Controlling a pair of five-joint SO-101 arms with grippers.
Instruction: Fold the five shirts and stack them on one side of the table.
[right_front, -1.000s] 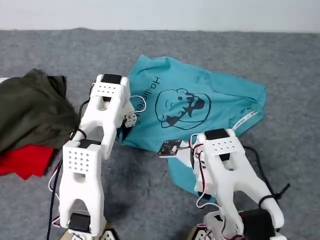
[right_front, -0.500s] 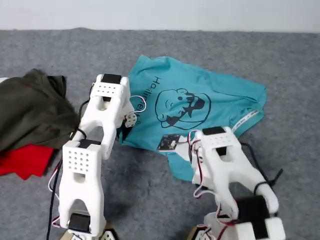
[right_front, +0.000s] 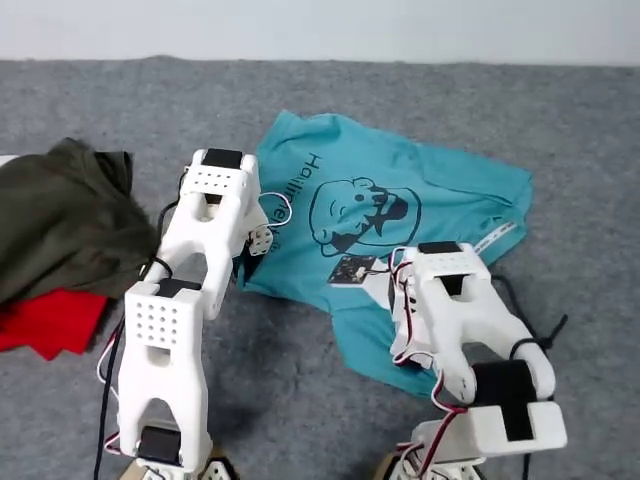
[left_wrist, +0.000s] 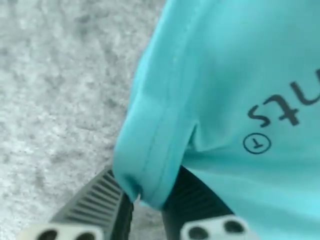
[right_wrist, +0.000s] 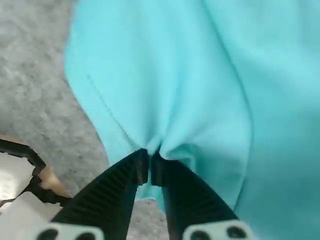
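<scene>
Two grippers are both holding the teal shirt, which is lying crumpled and face up on the grey felt table cover.

Change: the right arm is pushing further in over the shirt's near hem than a second ago, and its shoulder end is moving forward toward the shirt. More of the near flap is now showing beside it. The left arm is not shifting at all.

The right gripper is pressed together on a pinched ridge of shirt fabric, with cloth puckering out from the nip. The left gripper is clamping a doubled, stitched shirt edge between its ribbed fingers.

My read: the right side is carrying the near hem toward the print for a first fold, while the left is anchoring the opposite edge. It's early, since this shirt is still unfolded.

Materials: the shirt is thin, limp knit with a dark printed graphic, draping in soft ridges. It's likely to slip or bunch, not crease cleanly. An olive garment and a red garment are sitting heaped well apart from the shirt, on the left arm's side.
</scene>
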